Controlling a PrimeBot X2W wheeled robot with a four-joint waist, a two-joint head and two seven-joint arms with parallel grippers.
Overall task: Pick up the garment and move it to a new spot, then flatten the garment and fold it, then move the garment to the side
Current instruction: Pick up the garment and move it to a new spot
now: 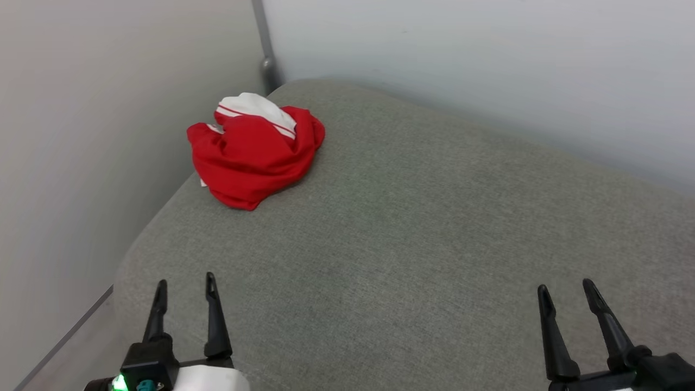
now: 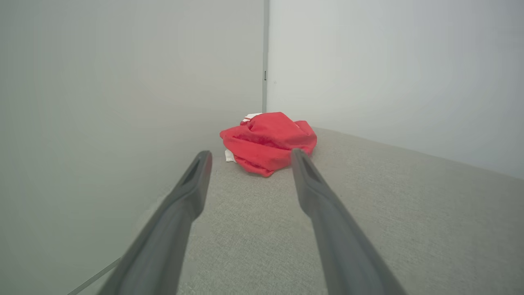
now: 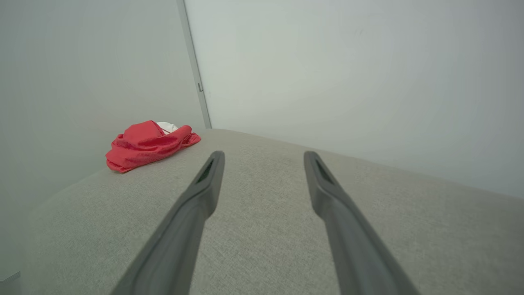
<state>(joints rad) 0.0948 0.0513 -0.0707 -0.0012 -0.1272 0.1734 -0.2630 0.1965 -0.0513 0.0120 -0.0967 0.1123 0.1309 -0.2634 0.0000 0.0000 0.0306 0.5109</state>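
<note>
The garment lies crumpled in a red heap with a white sleeve on top, at the far left corner of a grey cushioned surface. In the left wrist view the garment sits straight ahead, well beyond the fingertips. The right wrist view has the garment far off to the left. My left gripper hovers open over the near left edge, nothing between its fingers. My right gripper is open too, at the near right, far from the cloth.
Pale walls close in the surface at the back and on the left, meeting at a corner post just behind the garment. The cushion's left edge drops to the floor near my left gripper.
</note>
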